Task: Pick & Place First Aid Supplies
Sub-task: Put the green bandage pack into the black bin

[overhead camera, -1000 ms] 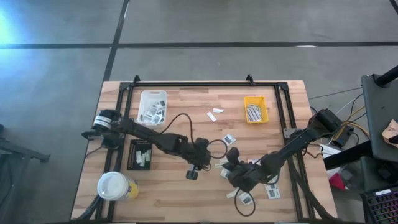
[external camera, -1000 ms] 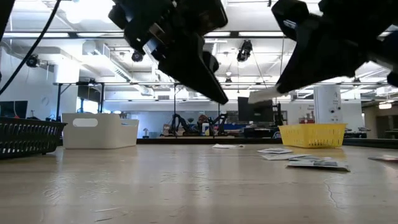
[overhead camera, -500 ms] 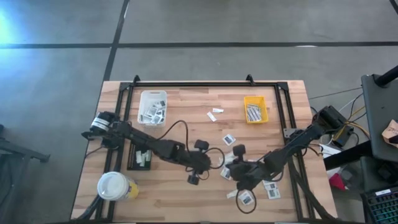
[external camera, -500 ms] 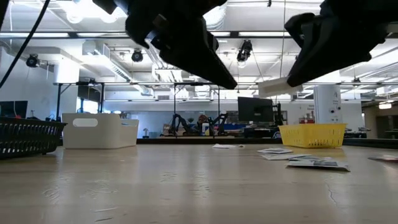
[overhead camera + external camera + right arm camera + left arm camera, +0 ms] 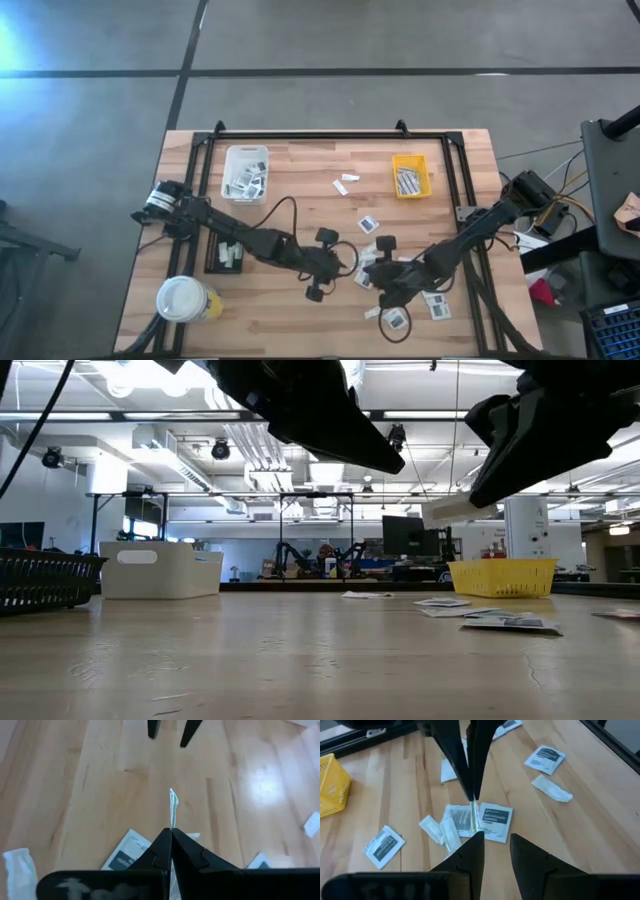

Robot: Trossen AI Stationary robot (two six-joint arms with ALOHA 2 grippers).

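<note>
Right wrist view shows the right gripper point(image 5: 171, 834) pinching a thin packet point(image 5: 173, 810) edge-up, offered toward the left gripper point(image 5: 170, 731), whose fingers stand parted to receive it.

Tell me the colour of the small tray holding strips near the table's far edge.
Yellow tray, clearest in the high view.

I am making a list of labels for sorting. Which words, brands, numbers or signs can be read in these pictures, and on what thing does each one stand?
No text can be read anywhere.
White packets: dark grey printed patches with lines of print, too blurred to read.
Packets in the yellow tray and the white tray: too small to read.
Large cup: no print visible.
Room screens beyond the table: nothing readable.
</note>
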